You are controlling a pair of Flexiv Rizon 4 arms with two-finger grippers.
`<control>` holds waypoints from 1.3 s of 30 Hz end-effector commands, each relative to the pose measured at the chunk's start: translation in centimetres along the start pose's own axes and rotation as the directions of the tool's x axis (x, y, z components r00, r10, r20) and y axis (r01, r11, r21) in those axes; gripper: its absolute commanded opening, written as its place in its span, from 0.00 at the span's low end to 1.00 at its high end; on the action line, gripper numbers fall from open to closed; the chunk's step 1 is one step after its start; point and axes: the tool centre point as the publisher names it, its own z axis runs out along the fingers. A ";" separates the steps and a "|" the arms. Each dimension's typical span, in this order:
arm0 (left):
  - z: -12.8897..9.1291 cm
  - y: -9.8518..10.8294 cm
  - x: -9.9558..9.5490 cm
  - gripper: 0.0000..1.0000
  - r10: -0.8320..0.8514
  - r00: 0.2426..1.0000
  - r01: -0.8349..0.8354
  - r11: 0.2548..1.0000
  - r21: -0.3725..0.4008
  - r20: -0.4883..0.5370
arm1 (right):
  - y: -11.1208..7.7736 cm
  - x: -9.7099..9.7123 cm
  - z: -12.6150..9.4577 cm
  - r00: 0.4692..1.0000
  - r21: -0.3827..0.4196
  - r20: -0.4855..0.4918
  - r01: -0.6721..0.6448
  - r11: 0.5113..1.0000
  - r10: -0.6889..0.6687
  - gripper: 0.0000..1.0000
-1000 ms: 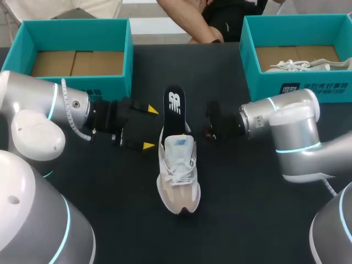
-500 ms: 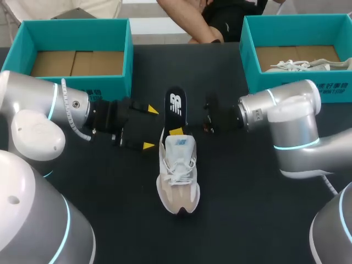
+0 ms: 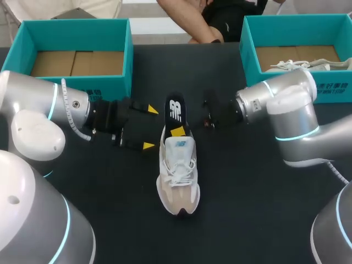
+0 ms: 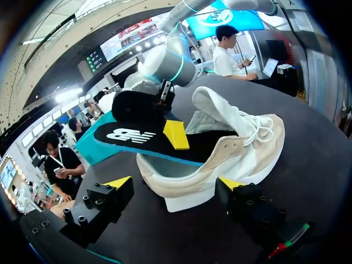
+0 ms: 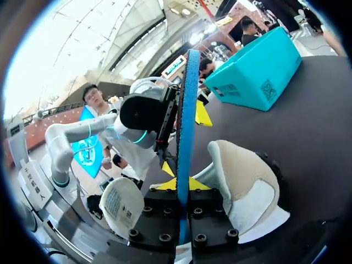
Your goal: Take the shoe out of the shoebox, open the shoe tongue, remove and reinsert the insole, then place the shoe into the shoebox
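The left arm (image 3: 33,118) came in from the left, its silver forearm low over the table and its wrist level, aimed toward the middle; the left gripper (image 3: 149,127) stood wide, one yellow tip farther from the robot and one nearer, its two fingers (image 4: 104,201) well apart and touching nothing; the right arm (image 3: 286,110) came in from the right, its elbow raised and its wrist level, aimed at the left arm; the right gripper (image 3: 177,131) had its fingers (image 5: 206,206) drawn close, clamped from both sides on the edge-on insole (image 5: 187,110).
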 end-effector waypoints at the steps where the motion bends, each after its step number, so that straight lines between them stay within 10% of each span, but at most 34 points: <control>1: 0.0 -0.1 0.0 1.00 0.001 1.000 -0.001 1.000 -0.003 -0.001 | -1.7 0.6 1.0 1.000 -0.007 0.003 -0.031 0.999 0.031 0.00; 9: 0.0 -0.1 0.0 1.00 0.001 1.000 -0.001 1.000 -0.003 -0.001 | -2.0 1.1 1.3 0.999 0.004 0.004 -0.051 0.999 0.051 0.00; 13: 0.0 -0.1 0.0 1.00 0.001 1.000 -0.001 1.000 -0.003 -0.001 | -0.8 1.2 1.0 1.000 0.018 0.015 -0.019 1.000 0.019 0.31; 21: 0.0 -0.1 0.0 1.00 0.001 1.000 -0.001 1.000 -0.003 -0.001 | 1.2 0.7 -0.6 0.998 0.026 0.044 0.033 0.999 -0.034 0.28; 25: 0.0 -0.1 0.0 1.00 0.001 1.000 -0.001 1.000 -0.003 -0.001 | 1.5 0.0 -0.6 0.999 0.052 0.035 0.019 0.998 -0.020 0.00; 39: 0.0 -0.1 0.0 1.00 0.001 1.000 -0.001 1.000 -0.003 -0.001 | -3.0 1.8 0.9 0.989 0.073 0.043 -0.143 0.987 0.140 0.00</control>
